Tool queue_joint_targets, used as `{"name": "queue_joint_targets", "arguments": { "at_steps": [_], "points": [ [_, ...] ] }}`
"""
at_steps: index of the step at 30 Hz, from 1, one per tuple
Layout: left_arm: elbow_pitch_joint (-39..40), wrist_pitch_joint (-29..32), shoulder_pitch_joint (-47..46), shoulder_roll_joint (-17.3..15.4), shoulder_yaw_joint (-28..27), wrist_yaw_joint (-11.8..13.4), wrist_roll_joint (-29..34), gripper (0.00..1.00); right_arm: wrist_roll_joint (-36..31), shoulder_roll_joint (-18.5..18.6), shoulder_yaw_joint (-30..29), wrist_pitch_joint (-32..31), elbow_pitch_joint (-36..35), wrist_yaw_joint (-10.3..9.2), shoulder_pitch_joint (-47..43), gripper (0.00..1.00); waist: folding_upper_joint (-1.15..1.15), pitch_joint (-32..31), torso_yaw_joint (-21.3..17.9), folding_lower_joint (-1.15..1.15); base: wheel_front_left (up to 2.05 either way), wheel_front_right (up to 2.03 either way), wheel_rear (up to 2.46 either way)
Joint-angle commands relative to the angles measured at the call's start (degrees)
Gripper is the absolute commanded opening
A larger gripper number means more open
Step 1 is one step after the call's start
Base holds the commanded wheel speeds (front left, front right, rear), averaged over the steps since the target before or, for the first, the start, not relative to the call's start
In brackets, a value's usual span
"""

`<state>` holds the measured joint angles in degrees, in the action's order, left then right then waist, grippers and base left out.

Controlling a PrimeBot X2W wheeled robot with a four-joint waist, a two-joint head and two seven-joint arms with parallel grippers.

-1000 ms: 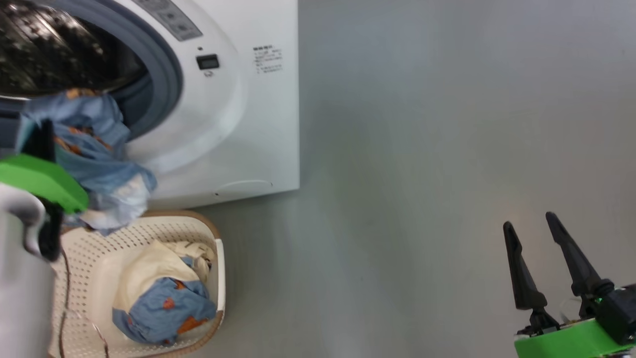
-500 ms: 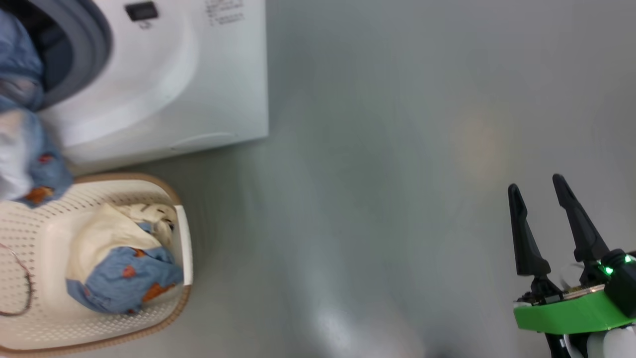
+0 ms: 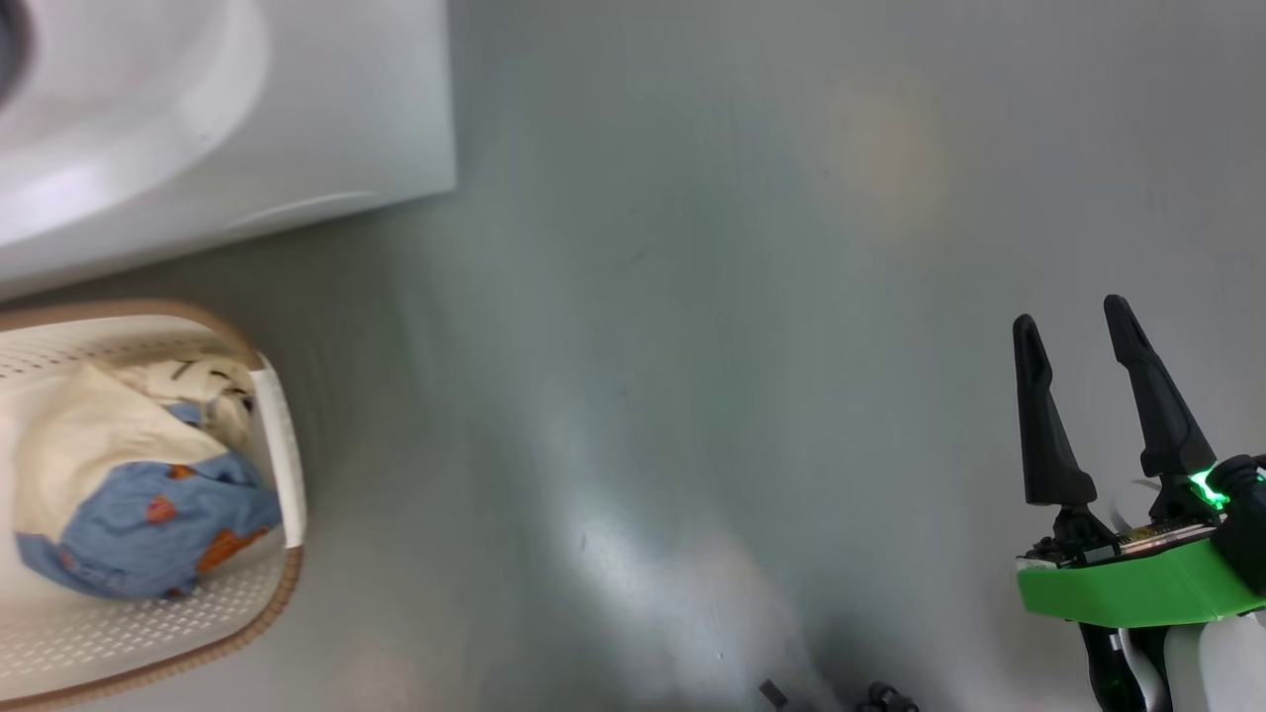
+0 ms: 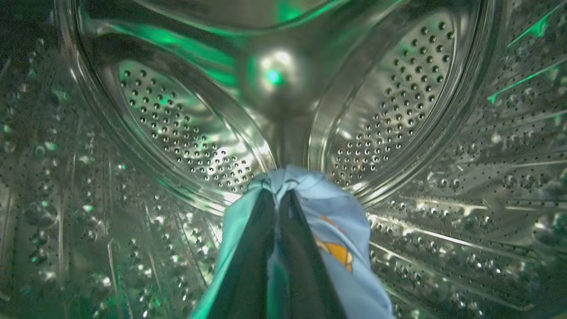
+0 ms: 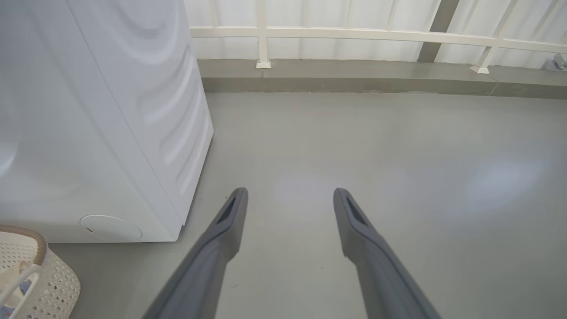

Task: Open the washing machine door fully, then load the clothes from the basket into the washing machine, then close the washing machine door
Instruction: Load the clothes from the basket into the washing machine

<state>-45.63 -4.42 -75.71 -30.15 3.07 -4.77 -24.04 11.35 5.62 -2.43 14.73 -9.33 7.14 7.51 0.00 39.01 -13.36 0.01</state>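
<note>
Grey floor [image 3: 692,346] lies before the white washing machine [image 3: 198,119], with the basket [image 3: 280,445] of cream and blue clothes [image 3: 148,524] just beside it. Inside the steel drum [image 4: 177,133] the left pincer [image 4: 278,195] is clenched on a light blue garment [image 4: 341,221]; the right pincer [image 3: 1070,311] hangs released.

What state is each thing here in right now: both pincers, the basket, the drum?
left pincer: shut on a light blue garment, reaching inside the drum.
right pincer: open, holding nothing, above the floor.
basket: holds a cream piece and a blue printed piece.
drum: steel walls bare where visible.
</note>
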Motion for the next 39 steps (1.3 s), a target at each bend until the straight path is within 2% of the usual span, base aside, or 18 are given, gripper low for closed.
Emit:
{"name": "queue_joint_targets", "arguments": {
  "at_steps": [1, 4, 8, 16, 18, 23, 29, 30, 31, 32, 33, 39],
  "points": [
    [2.5, -1.2, -1.4, -4.0, -1.0, 0.7, 0.6, 0.00, 1.1, 0.4, 1.2, 0.3, -1.3, 0.35, -0.1, 1.00, 0.00, 1.9, -1.6, -0.01, 0.00, 0.00, 0.00],
    [4.7, -5.8, -3.7, -4.2, -1.9, 1.4, 0.7, 0.00, 1.3, 0.2, 1.2, 0.3, -1.2, 0.35, 0.2, 1.00, 0.00, 2.9, -1.9, -0.01, 0.00, 0.00, 0.00],
    [7.9, -9.0, -6.7, -5.3, -1.5, 2.4, 2.9, 0.00, 1.6, 0.0, 1.6, 0.3, -1.0, 0.35, 1.0, 1.00, 0.00, 4.4, -2.3, -0.01, 0.00, 0.00, 0.00],
    [19.0, -10.5, -8.8, -6.2, -2.6, 5.7, 8.7, 0.00, 2.1, -0.3, 1.8, 0.3, -1.2, 0.35, 2.7, 1.00, 0.00, 7.5, -2.5, -0.01, 0.00, 0.00, 0.00],
    [17.2, -10.5, -6.2, -5.6, -2.5, 5.1, 8.2, 0.00, 2.1, -0.4, 1.6, 0.3, -1.1, 0.35, 2.9, 1.00, 0.00, 7.8, -2.2, -0.01, 0.00, 0.00, 0.00],
    [10.8, -5.5, -2.8, -4.6, -2.4, 4.1, 5.7, 0.00, 2.3, -0.5, 1.9, 0.3, -0.8, 0.35, 3.2, 1.00, 0.00, 8.1, -2.1, -0.01, 0.00, 0.00, 0.00],
    [7.0, -1.0, -3.5, -4.3, -1.6, 5.0, 5.2, 0.00, 2.5, -0.3, 1.9, 0.3, -0.4, 0.35, 3.6, 1.00, 0.00, 7.8, -2.3, -0.01, 0.00, 0.00, 0.00],
    [6.6, -0.5, -3.6, -4.3, -1.7, 5.2, 5.0, 0.22, 2.5, -0.3, 1.8, 0.3, -0.3, 0.35, 3.6, 1.00, 0.00, 7.7, -2.3, -0.01, 0.00, 0.00, 0.00],
    [6.3, -0.1, -3.7, -4.2, -1.6, 5.1, 4.7, 0.74, 2.5, -0.3, 1.7, 0.3, -0.2, 0.35, 3.5, 1.00, 0.00, 7.5, -2.2, -0.01, 0.00, 0.00, 0.00],
    [6.3, -0.1, -3.7, -4.2, -1.6, 5.1, 4.7, 0.74, 2.5, -0.3, 1.7, 0.3, -0.2, 0.35, 3.5, 1.00, 0.00, 7.5, -2.2, -0.01, 0.00, 0.00, 0.00],
    [6.0, 0.3, -3.7, -4.1, -1.3, 4.8, 4.8, 1.00, 2.5, -0.3, 1.6, 0.3, -0.1, 0.35, 3.4, 1.00, 0.00, 7.2, -2.0, -0.01, 0.00, 0.00, 0.00],
    [4.8, 0.5, -2.3, -2.6, -1.2, 4.2, 3.2, 1.00, 2.1, 0.3, 0.9, 0.3, -0.1, 0.35, 3.0, 1.00, 0.00, 5.4, -0.6, -0.01, 0.00, 0.00, 0.00]
  ]
}}
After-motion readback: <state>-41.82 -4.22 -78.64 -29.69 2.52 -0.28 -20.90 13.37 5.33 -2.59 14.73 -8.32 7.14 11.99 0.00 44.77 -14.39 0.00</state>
